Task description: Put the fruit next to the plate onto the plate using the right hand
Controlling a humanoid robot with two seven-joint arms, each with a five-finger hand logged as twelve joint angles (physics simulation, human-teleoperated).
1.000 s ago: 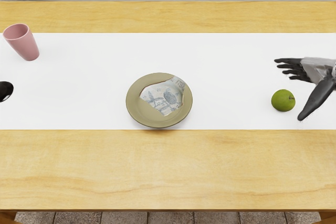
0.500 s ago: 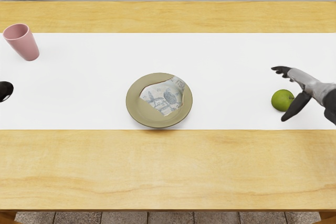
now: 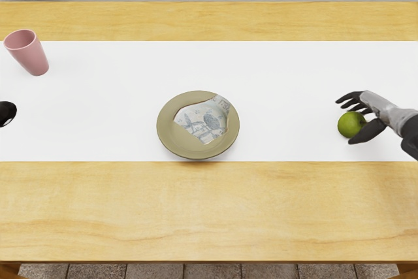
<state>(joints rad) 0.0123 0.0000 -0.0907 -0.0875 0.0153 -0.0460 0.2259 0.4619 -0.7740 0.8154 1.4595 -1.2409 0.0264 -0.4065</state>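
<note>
Green apple (image 3: 351, 124) mid-right of frame on the white runner (image 3: 287, 76), well apart from the plate (image 3: 165, 130). Right hand (image 3: 373, 110) is spread round it, probably not clamped yet. Apple is rigid, smooth, light and rolls, so grip across the widest girth. Left hand (image 3: 5, 113) at left edge.

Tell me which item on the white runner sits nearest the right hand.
The green fruit, at the runner's right end, right beside the right hand; the plate sits mid-runner and the pink cup far left.
</note>
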